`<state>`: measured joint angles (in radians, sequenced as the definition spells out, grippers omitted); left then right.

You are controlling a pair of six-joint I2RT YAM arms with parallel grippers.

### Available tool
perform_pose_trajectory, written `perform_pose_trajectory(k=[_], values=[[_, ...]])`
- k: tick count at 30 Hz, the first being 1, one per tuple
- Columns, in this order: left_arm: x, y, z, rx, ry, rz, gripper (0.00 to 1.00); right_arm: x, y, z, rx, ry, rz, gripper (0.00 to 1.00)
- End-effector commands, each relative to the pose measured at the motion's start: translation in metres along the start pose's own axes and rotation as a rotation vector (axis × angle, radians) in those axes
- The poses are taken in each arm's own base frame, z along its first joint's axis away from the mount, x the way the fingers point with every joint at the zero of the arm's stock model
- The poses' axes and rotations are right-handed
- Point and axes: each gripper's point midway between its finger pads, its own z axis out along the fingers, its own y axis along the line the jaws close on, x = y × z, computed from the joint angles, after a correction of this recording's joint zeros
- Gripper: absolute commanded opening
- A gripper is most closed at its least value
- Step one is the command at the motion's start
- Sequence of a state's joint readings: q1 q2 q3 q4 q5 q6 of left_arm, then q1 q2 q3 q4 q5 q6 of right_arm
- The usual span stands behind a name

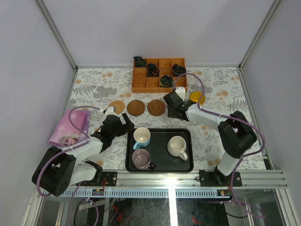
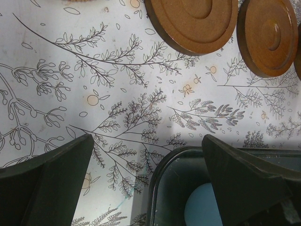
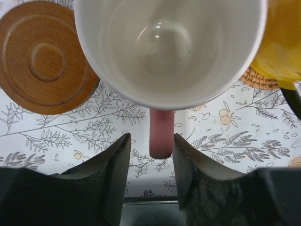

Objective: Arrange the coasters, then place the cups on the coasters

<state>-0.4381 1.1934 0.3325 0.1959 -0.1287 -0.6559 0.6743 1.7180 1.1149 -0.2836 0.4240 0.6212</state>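
Observation:
A pink cup [image 3: 169, 47], white inside, stands upright between a dark brown coaster [image 3: 44, 56] and a yellow cup [image 3: 282, 42] that sits on a tan woven coaster [image 3: 256, 79]. My right gripper [image 3: 151, 137] is open astride the pink handle [image 3: 162, 134], with a gap on the left side. What lies under the pink cup is hidden. In the top view a tan coaster [image 1: 116, 106] and two brown coasters [image 1: 136, 107] [image 1: 156, 107] form a row. My left gripper [image 2: 148, 141] is wide open and empty over the tray's far-left corner.
The black tray [image 1: 160, 165] holds a light blue cup [image 1: 141, 137], a mauve-grey cup [image 1: 141, 159] and a cream cup [image 1: 177, 146]. An orange wooden grid box [image 1: 141, 84] stands behind the coasters. A pink cloth [image 1: 70, 126] lies at the left.

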Motion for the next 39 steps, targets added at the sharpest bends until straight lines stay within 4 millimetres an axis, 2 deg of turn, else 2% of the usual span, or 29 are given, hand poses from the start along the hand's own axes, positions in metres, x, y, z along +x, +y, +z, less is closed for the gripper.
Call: perform_pose_trajectory(k=[1, 4, 8, 11, 14, 16, 20, 22, 25, 28, 34, 39], values=[[-0.012, -0.014, 0.002, 0.045, -0.033, 0.009, 1.0, 0.003, 0.006, -0.003, -0.006, 0.012, -0.004, 0.51], [-0.011, -0.014, 0.002, 0.043, -0.032, 0.009, 1.0, 0.001, 0.004, -0.004, 0.0, 0.008, -0.004, 0.55], [-0.012, -0.012, 0.004, 0.033, -0.035, 0.013, 1.0, -0.001, 0.002, -0.008, 0.007, 0.006, -0.006, 0.66], [-0.014, -0.01, 0.005, 0.02, -0.042, 0.02, 1.0, -0.009, 0.001, -0.02, -0.002, -0.005, -0.013, 0.75], [-0.018, -0.009, 0.004, 0.01, -0.055, 0.024, 1.0, -0.027, -0.003, -0.046, -0.027, -0.051, -0.027, 0.87], [-0.02, -0.01, 0.004, 0.012, -0.062, 0.028, 1.0, -0.039, -0.007, -0.066, -0.056, -0.094, -0.047, 1.0], [-0.026, -0.014, 0.005, 0.021, -0.08, 0.049, 1.0, -0.057, -0.027, -0.103, -0.074, -0.204, -0.086, 0.99], [-0.027, -0.014, 0.007, 0.021, -0.085, 0.062, 1.0, -0.063, -0.044, -0.116, -0.034, -0.257, -0.103, 0.99], [-0.027, -0.013, 0.012, 0.011, -0.087, 0.061, 1.0, -0.062, -0.068, -0.129, 0.027, -0.288, -0.135, 0.99], [-0.024, -0.012, 0.019, 0.003, -0.075, 0.06, 1.0, -0.054, -0.077, -0.133, 0.036, -0.276, -0.172, 0.99], [-0.019, -0.011, 0.038, -0.024, -0.034, 0.081, 1.0, -0.031, -0.077, -0.128, 0.0, -0.201, -0.242, 0.99], [-0.016, -0.021, 0.043, 0.026, -0.019, 0.079, 1.0, -0.003, -0.063, -0.122, -0.109, -0.109, -0.275, 0.97]])
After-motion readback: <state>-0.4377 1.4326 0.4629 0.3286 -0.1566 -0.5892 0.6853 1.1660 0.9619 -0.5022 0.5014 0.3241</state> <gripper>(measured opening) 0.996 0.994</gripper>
